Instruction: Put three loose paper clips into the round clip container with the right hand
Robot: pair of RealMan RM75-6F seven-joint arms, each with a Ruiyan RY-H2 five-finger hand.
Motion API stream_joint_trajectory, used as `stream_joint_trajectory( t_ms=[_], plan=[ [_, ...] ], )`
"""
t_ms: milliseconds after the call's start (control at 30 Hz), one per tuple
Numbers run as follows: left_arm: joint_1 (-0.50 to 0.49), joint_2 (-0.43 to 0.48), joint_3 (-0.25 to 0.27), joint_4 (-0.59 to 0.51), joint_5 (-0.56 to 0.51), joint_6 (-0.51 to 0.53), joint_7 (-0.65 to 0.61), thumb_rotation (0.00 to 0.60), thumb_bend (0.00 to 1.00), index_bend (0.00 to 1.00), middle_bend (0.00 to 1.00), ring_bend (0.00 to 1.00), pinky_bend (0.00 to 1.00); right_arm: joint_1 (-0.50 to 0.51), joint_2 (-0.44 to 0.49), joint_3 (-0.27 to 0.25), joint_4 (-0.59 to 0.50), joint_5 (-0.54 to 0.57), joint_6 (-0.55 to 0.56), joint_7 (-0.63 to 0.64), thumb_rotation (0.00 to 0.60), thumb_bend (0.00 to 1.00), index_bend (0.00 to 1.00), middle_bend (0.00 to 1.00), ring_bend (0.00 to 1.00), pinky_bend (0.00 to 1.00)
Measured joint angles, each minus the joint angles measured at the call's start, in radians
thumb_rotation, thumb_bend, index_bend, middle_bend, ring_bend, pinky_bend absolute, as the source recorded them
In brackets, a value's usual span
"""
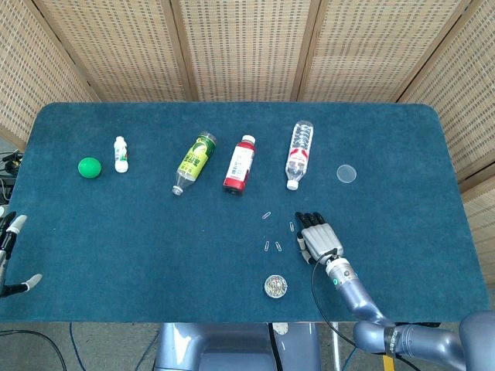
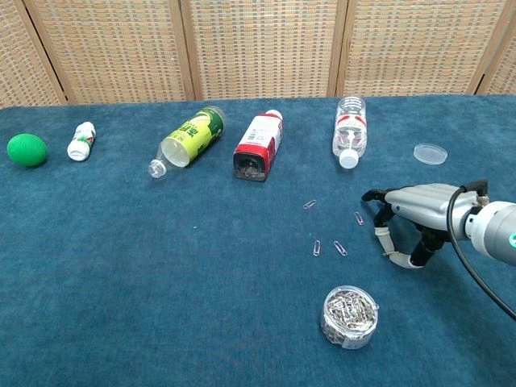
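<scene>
The round clip container [image 2: 350, 316], full of clips, stands near the front edge and shows again as container [image 1: 275, 287]. Loose paper clips lie on the blue cloth: clip [image 2: 310, 204], clip [image 2: 359, 218] and a pair [image 2: 317, 247], also seen as clips [image 1: 272, 246]. My right hand [image 2: 407, 214] is low on the cloth to the right of them, palm down. Its thumb and a finger meet on a further clip [image 2: 392, 255] that still touches the cloth. From above, the right hand [image 1: 319, 238] hides that clip. My left hand [image 1: 8, 239] hangs off the table's left edge, fingers apart, holding nothing.
Across the back lie a green ball [image 2: 27, 150], a small white bottle [image 2: 81, 140], a green bottle [image 2: 187, 140], a red bottle [image 2: 258, 146] and a clear water bottle [image 2: 350, 130]. A clear round lid [image 2: 430, 153] rests at the right.
</scene>
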Motion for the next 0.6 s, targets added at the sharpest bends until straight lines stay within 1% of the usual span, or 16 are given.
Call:
stream_joint_trajectory(
  t_ms=[333,467,600],
  plan=[
    [0.000,0.000,0.000,0.000,0.000,-0.001,0.000,0.600,0.00,0.00,0.00,0.00,0.00,-0.004,0.007,0.003,-0.011,-0.030,0.017,0.014,0.600,0.44,0.65,0.01,0.00,0.00],
    [-0.001,0.001,0.001,-0.001,0.001,-0.001,-0.002,0.600,0.00,0.00,0.00,0.00,0.00,-0.007,0.039,0.005,-0.061,-0.062,0.031,0.025,0.600,0.44,0.65,0.01,0.00,0.00],
    [0.000,0.002,0.001,-0.002,0.004,0.001,-0.003,0.600,0.00,0.00,0.00,0.00,0.00,-0.012,0.087,0.004,-0.142,-0.115,0.049,0.037,0.600,0.44,0.65,0.01,0.00,0.00]
  ],
)
